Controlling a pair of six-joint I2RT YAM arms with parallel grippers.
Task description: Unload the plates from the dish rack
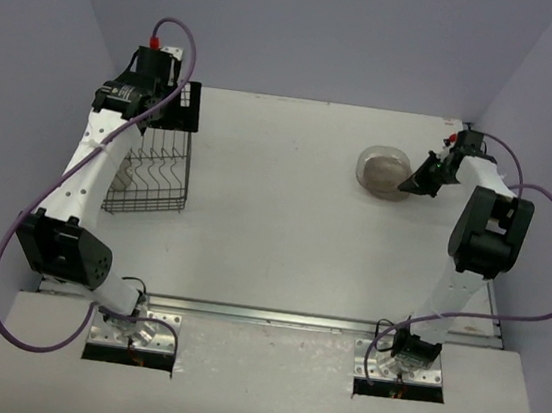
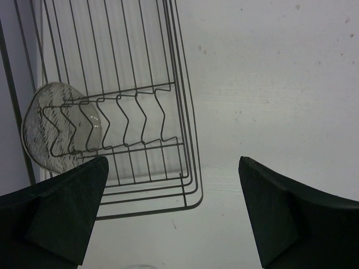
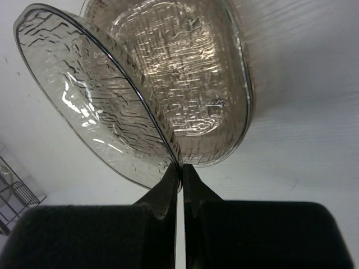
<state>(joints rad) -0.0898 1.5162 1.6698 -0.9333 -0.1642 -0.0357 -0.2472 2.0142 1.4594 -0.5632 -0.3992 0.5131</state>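
Observation:
The black wire dish rack (image 1: 155, 167) stands at the left of the table, and in the left wrist view the dish rack (image 2: 190, 168) holds one see-through plate (image 2: 56, 129) upright at its left end. My left gripper (image 2: 174, 213) hangs open above the rack's corner, also seen as the left gripper (image 1: 186, 105). My right gripper (image 3: 180, 168) is shut on the rim of a tilted see-through plate (image 3: 95, 95). That plate leans over a grey-brown plate (image 3: 190, 73) lying on the table. In the top view the right gripper (image 1: 423, 176) sits beside these plates (image 1: 383, 171).
Walls enclose the table on the left, back and right. A purple cable (image 1: 551, 261) loops out from the right arm, and another cable (image 1: 7, 264) hangs beside the left arm.

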